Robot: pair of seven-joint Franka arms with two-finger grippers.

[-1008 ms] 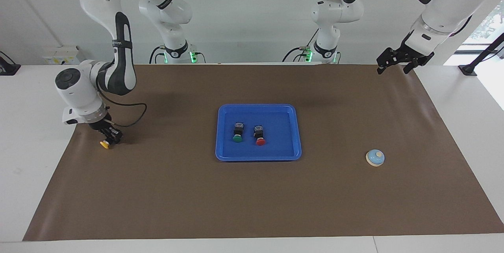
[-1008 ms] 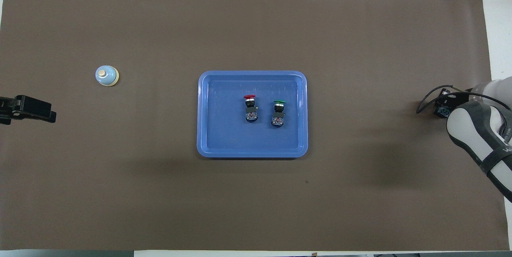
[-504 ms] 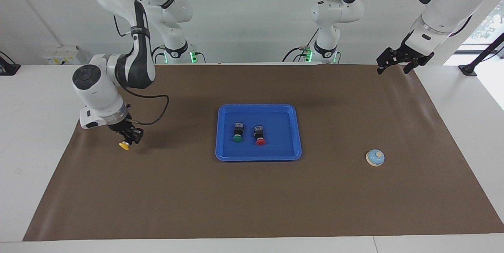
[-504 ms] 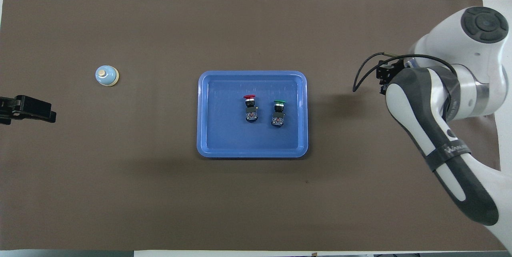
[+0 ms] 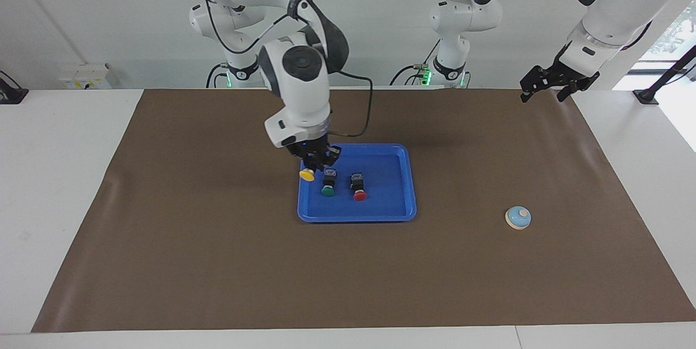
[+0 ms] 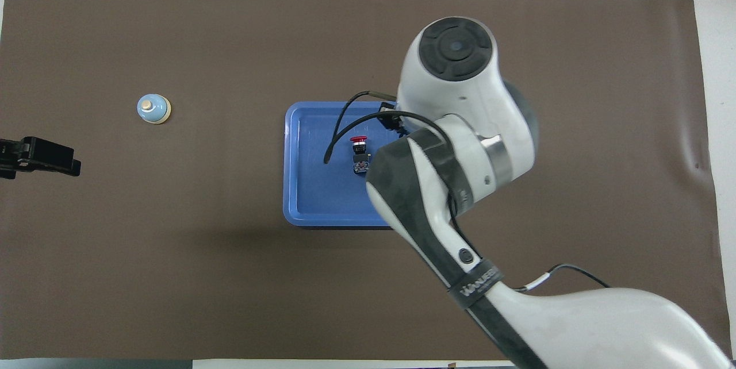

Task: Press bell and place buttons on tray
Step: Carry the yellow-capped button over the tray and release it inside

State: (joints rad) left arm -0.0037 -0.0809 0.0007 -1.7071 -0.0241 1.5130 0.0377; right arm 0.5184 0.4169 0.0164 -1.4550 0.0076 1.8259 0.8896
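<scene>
1. Right gripper [image 5: 317,163]: up in the air over the shallow bright-blue rectangular plastic tray [image 5: 401,160], above the tray edge toward the right arm's end of the table. Fingers clenched on the black body of the yellow-capped push-button switch [image 5: 307,174]; cap tilted downward and toward that tray rim, off the tray floor.
2. Overhead view: right arm's wrist & forearm cover the gripper, the yellow switch and much of the tray; only part of the tray rim [image 6: 293,168] shows.
3. Green-capped push-button switch w/ black body [image 5: 327,185]: lying on the tray floor, just beside and under the held yellow one; hidden in overhead view.
4. Red-capped push-button switch w/ black body [image 5: 358,187] [image 6: 359,153]: lying on the tray floor beside the green one, toward the left arm's end; caps of both pointing away from the robots.
5. Tray: mid-table on the brown paper mat [image 5: 217,262].
6. Small light-blue dome bell w/ cream base ring & knob [image 5: 518,217] [image 6: 153,109]: on the mat, well apart from the tray, toward the left arm's end, farther from the robots than tray centre. Untouched.
7. Left gripper [image 5: 549,86] [image 6: 54,157]: waiting, raised over the middle of the mat edge at the left arm's end. Fingers: wide apart; nothing seen in them.
</scene>
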